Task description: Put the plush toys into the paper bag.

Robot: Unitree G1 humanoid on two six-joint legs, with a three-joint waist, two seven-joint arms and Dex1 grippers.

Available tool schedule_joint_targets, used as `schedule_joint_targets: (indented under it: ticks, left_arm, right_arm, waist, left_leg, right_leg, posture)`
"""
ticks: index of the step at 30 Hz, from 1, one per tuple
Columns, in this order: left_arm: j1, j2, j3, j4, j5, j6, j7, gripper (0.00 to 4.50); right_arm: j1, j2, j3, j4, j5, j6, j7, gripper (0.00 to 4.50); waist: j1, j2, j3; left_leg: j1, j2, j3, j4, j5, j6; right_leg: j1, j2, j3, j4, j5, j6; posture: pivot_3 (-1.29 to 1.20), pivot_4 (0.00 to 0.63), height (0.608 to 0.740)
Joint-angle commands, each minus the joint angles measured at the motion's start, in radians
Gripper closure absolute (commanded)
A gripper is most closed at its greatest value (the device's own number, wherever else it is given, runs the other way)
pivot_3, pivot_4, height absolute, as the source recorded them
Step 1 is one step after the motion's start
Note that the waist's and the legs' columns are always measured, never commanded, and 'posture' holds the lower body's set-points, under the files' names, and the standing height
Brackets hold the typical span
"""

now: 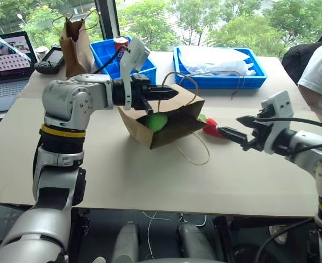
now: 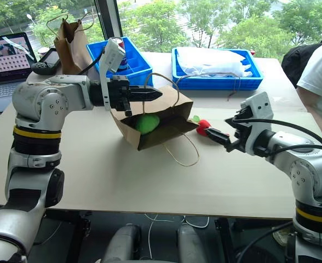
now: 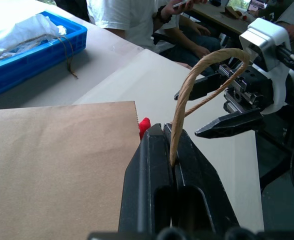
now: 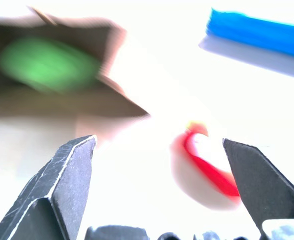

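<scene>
The paper bag [image 1: 174,118] lies tipped on the table with its mouth facing me. The light-green plush toy [image 1: 156,121] sits inside the mouth. My left gripper [image 1: 173,92] is above the bag, shut on one of its twine handles [image 3: 197,80], holding that side up. The red chili plush toy [image 1: 210,126] lies on the table just right of the bag, outside it. My right gripper [image 1: 229,125] is open, right of the chili and pointing at it, with nothing between its fingers [image 4: 72,170]. In the right wrist view the chili [image 4: 204,167] lies close to one finger.
A narrower, darker paper bag [image 1: 76,46] stands at the back left beside a laptop [image 1: 7,55]. Two blue bins [image 1: 216,79] sit along the far edge, one holding white plastic. A person in white [image 1: 320,76] sits at the table's right side.
</scene>
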Motion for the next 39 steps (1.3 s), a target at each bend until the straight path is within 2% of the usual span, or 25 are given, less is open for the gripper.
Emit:
schedule_joint_targets:
  ticks: [1,8,12,16,20,22,25,29,34,39]
  left_arm:
    - [-0.007,0.004,0.011,-0.043,-0.012,-0.012,0.002,4.5]
    - [-0.008,0.008,0.008,-0.046,-0.007,-0.018,0.0,4.5]
    - [-0.006,0.008,0.014,-0.049,-0.01,-0.017,0.005,4.5]
    - [-0.004,0.008,0.018,-0.053,-0.013,-0.015,0.01,4.5]
    - [-0.005,-0.001,0.015,-0.045,-0.013,-0.022,0.011,4.5]
    - [-0.004,-0.01,0.009,-0.043,-0.014,-0.025,0.008,4.5]
    - [-0.005,-0.022,0.003,-0.039,-0.014,-0.029,0.005,4.5]
    - [-0.018,-0.037,-0.004,-0.015,-0.003,-0.049,-0.002,4.5]
    - [-0.026,-0.043,-0.008,-0.002,0.001,-0.061,-0.009,4.5]
    - [-0.028,-0.042,-0.008,0.001,-0.002,-0.066,-0.01,4.5]
  right_arm:
    - [-0.07,0.046,0.126,0.219,-0.151,-0.252,0.043,0.03]
    - [-0.234,0.2,0.215,0.663,-0.284,-0.553,0.102,0.03]
    - [-0.257,0.222,0.247,0.785,-0.344,-0.624,0.137,1.1]
    - [-0.215,0.19,0.224,0.704,-0.344,-0.608,0.159,2.46]
    - [-0.093,0.051,0.148,0.409,-0.318,-0.489,0.193,3.86]
    - [-0.033,-0.028,0.1,0.263,-0.3,-0.403,0.21,4.42]
    - [0.053,-0.13,0.024,0.062,-0.242,-0.279,0.262,4.42]
    - [0.138,-0.227,-0.096,-0.243,-0.073,-0.056,0.338,4.42]
    - [0.111,-0.233,-0.107,-0.448,0.097,0.134,0.328,4.42]
    - [0.015,-0.145,0.015,-0.473,0.114,0.181,0.223,4.42]
  waist:
    - [-0.007,0.0,0.0]
    - [-0.016,0.002,0.001]
    - [-0.01,0.002,0.001]
    - [-0.002,0.002,0.001]
    - [0.018,0.003,0.002]
    - [0.022,0.003,0.002]
    - [0.023,0.003,0.002]
    - [0.015,0.004,0.002]
    - [0.006,0.003,0.002]
    - [0.007,0.003,0.002]
  left_leg:
    - [0.0,0.0,0.0,0.0,0.0,0.0]
    - [0.0,0.0,0.0,-0.001,0.0,0.0]
    - [0.0,-0.001,0.0,-0.001,0.0,0.0]
    - [0.0,-0.001,-0.001,0.0,0.0,-0.001]
    - [0.0,-0.002,-0.001,0.0,0.0,-0.001]
    - [-0.003,-0.003,-0.001,0.0,0.0,-0.001]
    - [-0.003,-0.002,-0.001,0.0,0.0,-0.001]
    - [-0.001,-0.001,-0.002,0.0,0.0,0.0]
    - [0.001,-0.001,-0.002,0.0,0.0,-0.001]
    - [0.0,-0.001,-0.002,0.0,0.0,-0.001]
  right_leg:
    - [-0.001,0.0,0.0,0.001,0.0,0.0]
    - [0.0,0.0,0.001,0.001,0.0,0.0]
    - [0.0,-0.001,0.0,0.001,0.0,0.0]
    - [0.001,-0.001,0.0,0.001,0.0,0.0]
    - [0.001,-0.001,0.0,0.001,0.0,0.0]
    - [0.0,-0.002,0.0,0.001,0.0,0.001]
    - [-0.001,-0.002,0.0,0.0,0.0,0.001]
    - [0.001,0.0,0.0,0.001,0.0,0.001]
    - [0.002,0.0,0.0,0.001,-0.001,0.002]
    - [0.002,-0.001,0.0,0.001,-0.003,0.005]
  posture:
    - [0.0,0.15,0.715]
    - [0.0,0.15,0.715]
    - [0.0,0.15,0.715]
    - [0.0,0.15,0.715]
    - [0.0,0.15,0.715]
    - [0.0,0.15,0.715]
    - [0.0,0.15,0.715]
    - [0.0,0.15,0.715]
    - [0.0,0.15,0.715]
    - [0.0,0.15,0.715]
